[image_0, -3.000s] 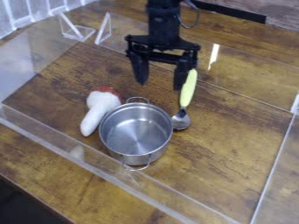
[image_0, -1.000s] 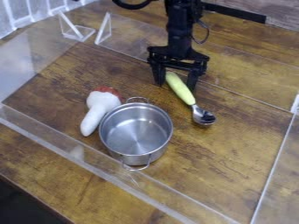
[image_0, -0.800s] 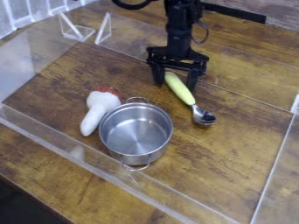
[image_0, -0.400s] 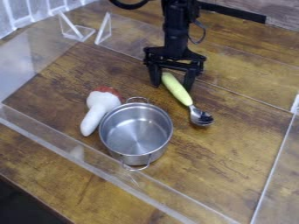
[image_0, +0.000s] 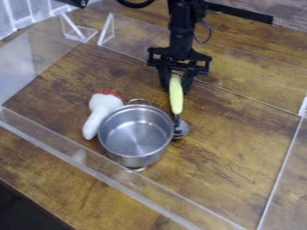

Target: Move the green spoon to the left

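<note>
The green spoon (image_0: pixel 177 93) lies on the wooden table with its thick yellow-green handle running almost straight towards the camera. Its small metal bowl (image_0: pixel 180 128) rests against the right rim of the steel pot (image_0: pixel 135 137). My gripper (image_0: pixel 178 79) points straight down over the far end of the handle. Its black fingers (image_0: pixel 164 79) are drawn in against both sides of the handle, so it is shut on the spoon. The handle's far tip is hidden between the fingers.
A white cloth-like object with a red tip (image_0: pixel 99 114) lies left of the pot. Clear acrylic walls (image_0: pixel 48 126) fence the table at the front and left, and clear stands (image_0: pixel 84 29) sit at the back left.
The jaws have closed from wide open onto the spoon handle. The spoon swung from a slant to nearly straight, and its bowl moved left up to the pot's rim.
</note>
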You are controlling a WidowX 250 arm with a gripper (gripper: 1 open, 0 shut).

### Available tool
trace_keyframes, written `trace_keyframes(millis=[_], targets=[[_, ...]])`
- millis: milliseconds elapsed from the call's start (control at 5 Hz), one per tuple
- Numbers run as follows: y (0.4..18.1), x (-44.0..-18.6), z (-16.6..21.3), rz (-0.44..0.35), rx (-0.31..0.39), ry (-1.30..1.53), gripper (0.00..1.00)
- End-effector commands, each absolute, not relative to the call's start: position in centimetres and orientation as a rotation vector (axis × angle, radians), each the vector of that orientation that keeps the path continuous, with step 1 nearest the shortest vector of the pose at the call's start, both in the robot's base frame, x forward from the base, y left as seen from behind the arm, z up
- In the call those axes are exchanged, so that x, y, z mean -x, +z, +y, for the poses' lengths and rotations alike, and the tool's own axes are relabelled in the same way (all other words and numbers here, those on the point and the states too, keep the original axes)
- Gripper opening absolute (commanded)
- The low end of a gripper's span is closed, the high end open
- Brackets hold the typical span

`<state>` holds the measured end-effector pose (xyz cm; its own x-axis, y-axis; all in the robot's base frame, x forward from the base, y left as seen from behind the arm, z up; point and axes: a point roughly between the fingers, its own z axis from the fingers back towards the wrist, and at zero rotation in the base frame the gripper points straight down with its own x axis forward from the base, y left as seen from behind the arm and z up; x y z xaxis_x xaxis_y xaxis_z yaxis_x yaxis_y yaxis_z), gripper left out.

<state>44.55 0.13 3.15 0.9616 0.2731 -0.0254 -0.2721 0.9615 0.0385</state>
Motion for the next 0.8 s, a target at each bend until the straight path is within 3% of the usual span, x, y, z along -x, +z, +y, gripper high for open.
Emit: trace_keyframes(millis=[0,600], targets=[[5.6,-44.7,1.9,-0.002,-0.034,0.360,0.00],[6.2,-43.9,0.4,0.063,-0.021,0.422,0.00]])
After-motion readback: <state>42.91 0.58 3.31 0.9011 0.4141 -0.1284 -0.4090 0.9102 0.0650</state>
